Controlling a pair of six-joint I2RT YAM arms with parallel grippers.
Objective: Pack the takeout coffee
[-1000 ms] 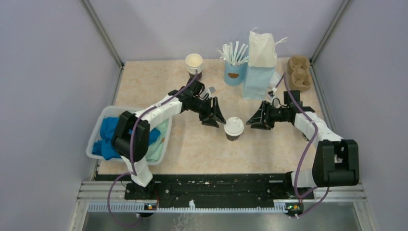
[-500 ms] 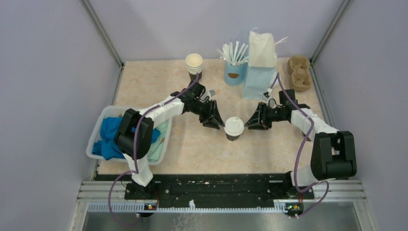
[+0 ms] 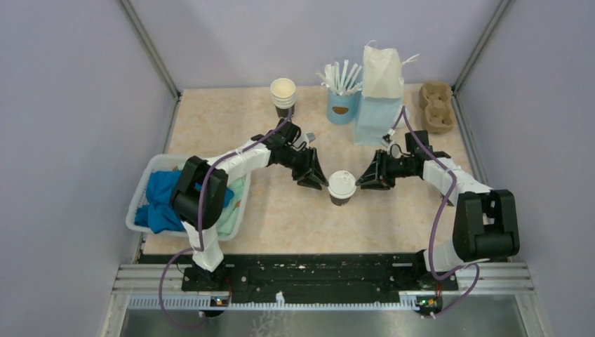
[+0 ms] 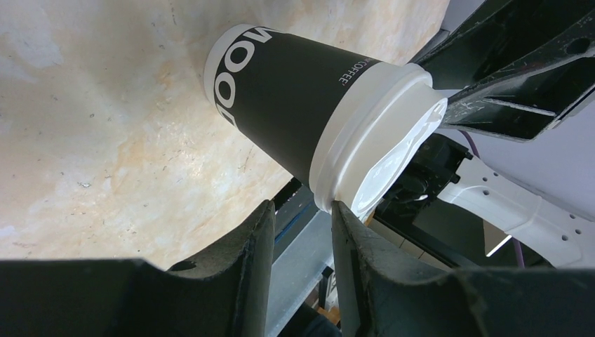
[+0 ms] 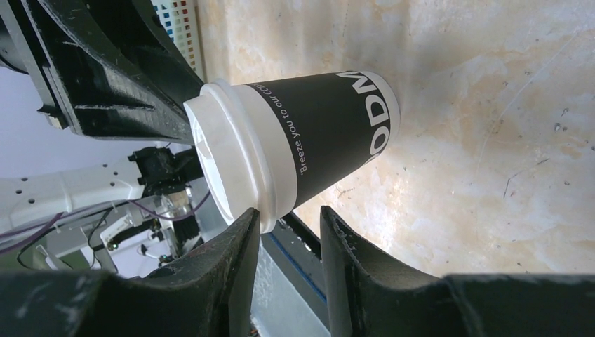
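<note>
The takeout coffee (image 3: 342, 187), a dark paper cup with a round white lid, stands upright mid-table. My left gripper (image 3: 319, 181) sits close on its left and my right gripper (image 3: 362, 182) close on its right, both at lid height. In the left wrist view the cup (image 4: 288, 91) is just beyond the left gripper (image 4: 302, 210); one fingertip touches the lid rim and the narrow gap between the jaws is empty. In the right wrist view the right gripper (image 5: 288, 214) also stands narrowly open, one fingertip against the lid of the cup (image 5: 330, 133).
At the back stand a stack of lidless cups (image 3: 283, 93), a light blue cup of white sticks (image 3: 342, 105), a blue-and-white paper bag (image 3: 379, 91) and a cardboard cup carrier (image 3: 436, 105). A white basket (image 3: 138, 203) of blue cloth sits at the left.
Both grippers have dipped slightly beside the coffee's lid, and their jaws have narrowed. The cup has stayed in place.
</note>
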